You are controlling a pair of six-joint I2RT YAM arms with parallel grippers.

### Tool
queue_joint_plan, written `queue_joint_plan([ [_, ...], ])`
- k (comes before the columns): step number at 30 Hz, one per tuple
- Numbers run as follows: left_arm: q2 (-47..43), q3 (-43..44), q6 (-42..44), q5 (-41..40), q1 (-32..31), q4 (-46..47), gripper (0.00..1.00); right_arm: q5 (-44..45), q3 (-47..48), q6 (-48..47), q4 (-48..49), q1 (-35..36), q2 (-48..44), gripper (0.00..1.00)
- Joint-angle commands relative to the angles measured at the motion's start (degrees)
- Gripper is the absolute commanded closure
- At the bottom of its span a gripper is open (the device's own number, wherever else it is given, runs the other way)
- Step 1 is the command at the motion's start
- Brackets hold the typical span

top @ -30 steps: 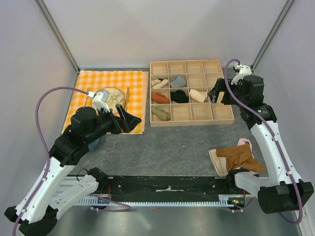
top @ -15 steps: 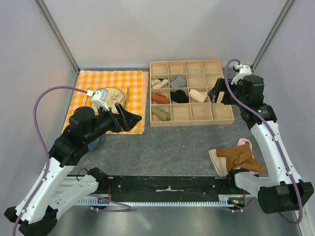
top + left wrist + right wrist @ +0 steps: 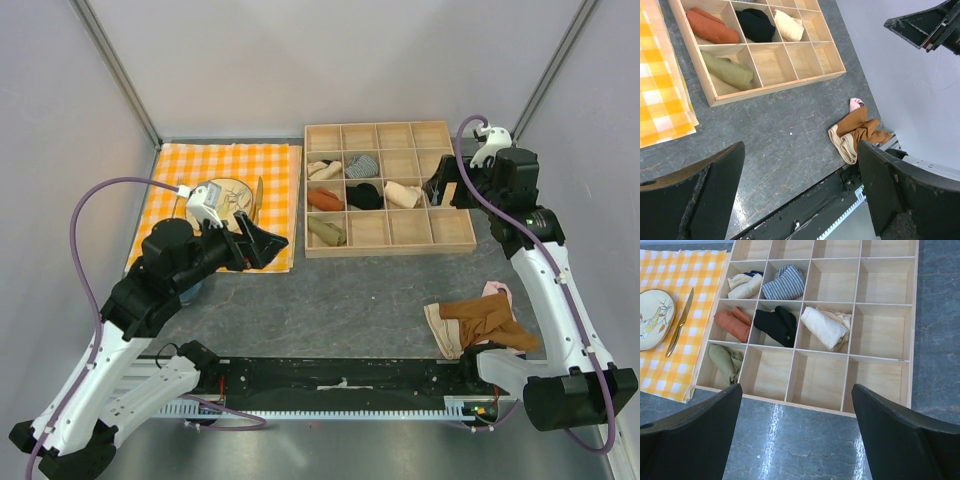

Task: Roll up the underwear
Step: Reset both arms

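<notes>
- Two tools spread wide, pinching nothing: left tool (image 3: pixel 272 248) raised over the near edge of the checkered cloth (image 3: pixel 180 165), right tool (image 3: pixel 438 192) raised over the right end of the compartment tray (image 3: pixel 455 243).
- Underwear (image 3: pixel 438 332) located near the near right corner of the surface (image 3: pixel 350 290), in a heap just beside the right arm base (image 3: pixel 505 368), well apart from both tools.
- Lies crumpled under the rust-brown garment (image 3: pixel 485 318), with the pink garment (image 3: pixel 497 291) at the heap's far side; judged unready for rolling until pulled free and laid flat.
- Judged a survey posture: both wrists high and tilted down for a broad look, the left wrist view taking in heap and tray, the right wrist view the tray and cloth only.
- Only the pale band and a strip of fabric exposed; shape, facing and folds of the remainder hidden beneath the rust-brown garment.
- Fabric colour hard to make out at this size.
- Near side of the heap touching or merely overlapped by the arm base: cannot tell which.
</notes>
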Motion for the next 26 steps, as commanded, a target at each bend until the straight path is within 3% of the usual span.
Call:
queue_joint_plan([
  [1,-1.59,-1.30,0.90,0.33,0.32,2.94,0.02,0.06,3.54,-1.52,-0.41,-0.09,0.83,0.02],
  [26,-1.16,0.02,2.30,1.74,0.32,0.22,0.02,2.96,2.05,-1.95,-1.64,-0.09,-0.93,0.02],
])
